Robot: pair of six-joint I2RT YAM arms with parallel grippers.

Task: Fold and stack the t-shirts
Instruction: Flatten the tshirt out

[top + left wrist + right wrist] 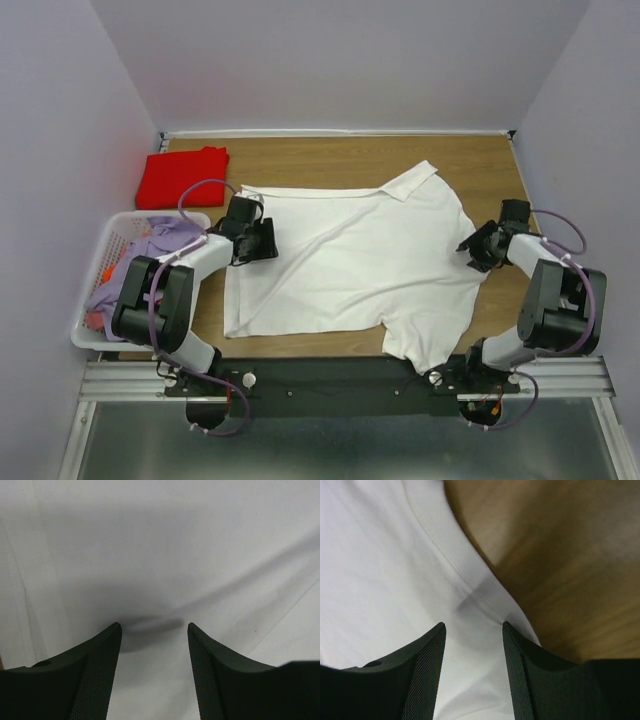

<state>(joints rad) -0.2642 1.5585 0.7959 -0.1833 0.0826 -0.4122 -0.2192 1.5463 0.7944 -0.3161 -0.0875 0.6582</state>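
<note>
on wood table (300, 160): big white cloth t-shirt (350, 260), rumpled
left gripper (154, 626), right gripper (473, 625): both released, empty
risk: right may slip off shirt edge, skewing fold

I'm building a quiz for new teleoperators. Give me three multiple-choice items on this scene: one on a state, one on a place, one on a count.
1. The white t-shirt lies:
A. spread across the table
B. folded into a small square
C. rolled up

2. The red t-shirt sits:
A. on the white one
B. at the table's far left corner
C. hanging off the near edge

3. How many grippers are open?
A. none
B. one
C. both

Key:
1 A, its body and a sleeve lie opened out.
2 B, the top view shows it folded there.
3 C, the left gripper and right gripper each show fingers apart with nothing between.
</note>
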